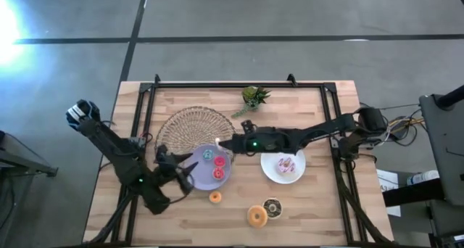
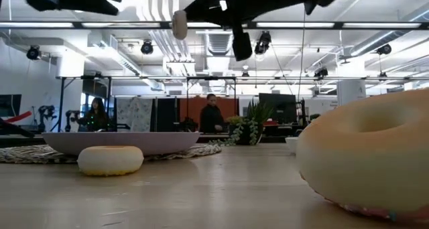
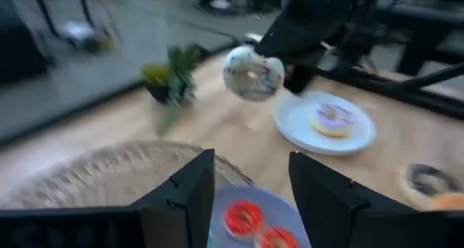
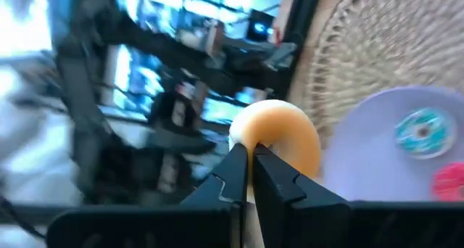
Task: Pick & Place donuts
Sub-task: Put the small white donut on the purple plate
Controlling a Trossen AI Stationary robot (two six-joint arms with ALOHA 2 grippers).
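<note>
The donuts lie spread over the near half of the desk [image 1: 319,212]. Going left to right: the left gripper [image 1: 190,174] hovers at the near-left edge of the lilac plate [image 1: 197,177], its fingers [image 3: 190,193] partly open and holding nothing. On that plate sit a teal donut [image 1: 208,155] and two red donuts [image 1: 218,167]. The right gripper [image 1: 221,143] reaches across to the plate's far rim, above the woven mat [image 1: 190,125], with its fingers [image 4: 239,168] pinched tight on the edge of a pale glazed donut [image 4: 279,135], carried in the air. A tiny orange donut [image 1: 215,197] rests on the desk just near of the plate. Further right lie a larger orange donut [image 1: 257,216] and a chocolate-brown donut [image 1: 273,207], touching or nearly so. A pink sprinkled donut [image 1: 287,164] sits on the white plate [image 1: 270,170].

The step in hand looks like passing the carried donut to the left gripper. The thin pinch on the ring's edge could let it swing, so slow travel is wise. Hold it in the air until the left fingers grip it, before releasing.
</note>
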